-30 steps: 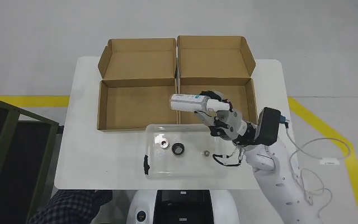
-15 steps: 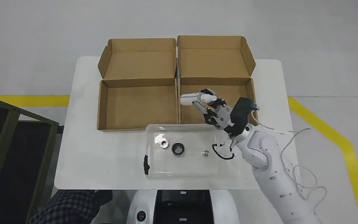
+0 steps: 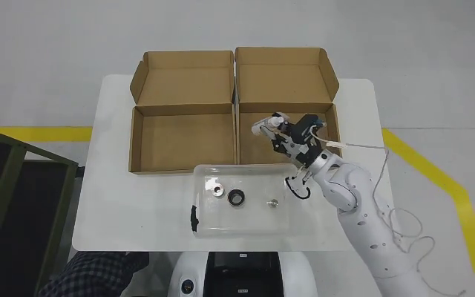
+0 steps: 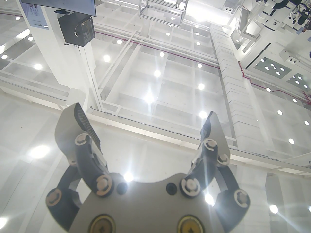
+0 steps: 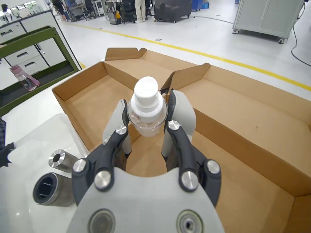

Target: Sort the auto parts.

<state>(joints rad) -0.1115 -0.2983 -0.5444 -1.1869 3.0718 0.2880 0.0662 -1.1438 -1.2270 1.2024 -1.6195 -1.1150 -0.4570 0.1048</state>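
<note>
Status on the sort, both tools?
Right tool shut on spray bottle, over right box. Left tool open, empty. Metal parts in clear tray. Nothing blocking.

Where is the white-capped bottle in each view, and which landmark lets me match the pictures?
Top view: the white-capped bottle is held in the right tool, over the left part of the right cardboard box.
Left wrist view: aimed up at the ceiling lights, with the left tool open.
Right wrist view: at the centre, clamped between the fingers, cap pointing up toward the camera.
Landmark: the right cardboard box, under the bottle in the top and right wrist views.
</note>
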